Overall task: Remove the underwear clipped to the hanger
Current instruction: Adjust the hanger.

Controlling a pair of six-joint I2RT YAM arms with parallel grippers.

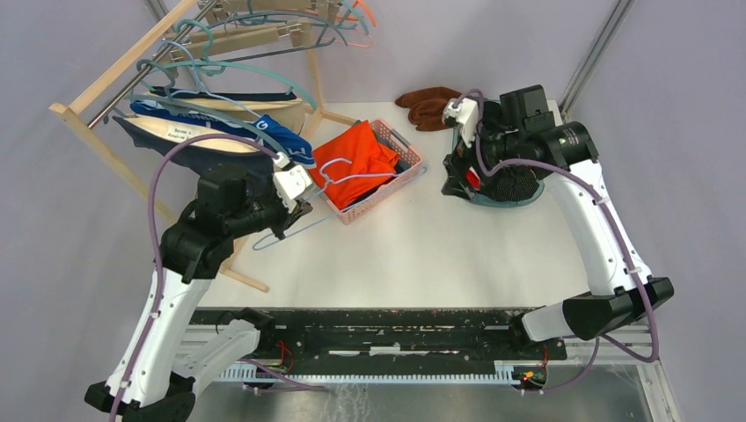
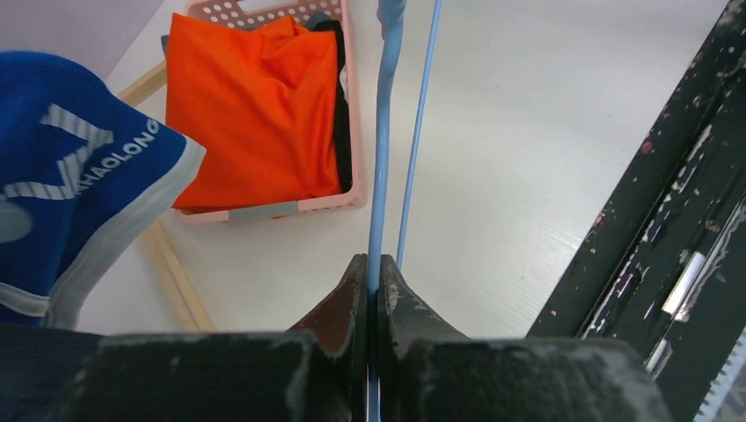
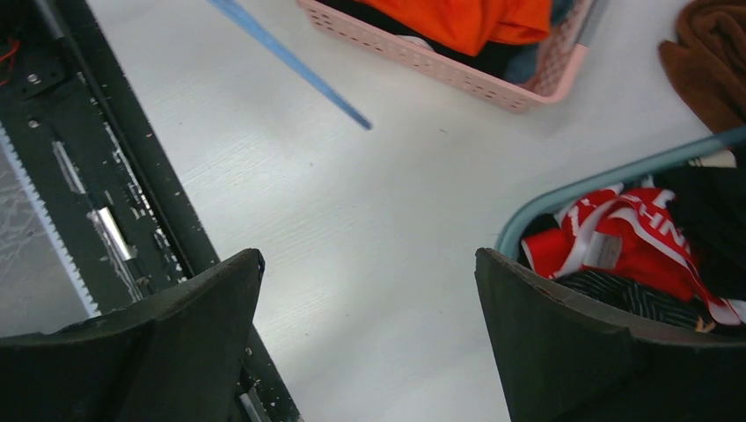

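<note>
left gripper (image 2: 372,264): pinching shut on thin blue hanger (image 2: 382,167)
right gripper (image 3: 367,264): gaping wide, holding nothing, hovering beside teal bin (image 3: 607,176)
pink basket (image 1: 402,148): holding orange garment (image 1: 354,156) over dark cloth
teal bin: holding red-and-white fabric (image 3: 638,233), dark striped cloth
underwear (image 1: 280,134): hanging at wooden rack (image 1: 88,86) — royal blue piece just beside left gripper

left arm (image 1: 171,294) bent, reaching forward-left | left fingers (image 2: 347,303) pressed together | right arm (image 1: 600,230) stretched forward | right fingers (image 3: 198,308) spread wide
</note>
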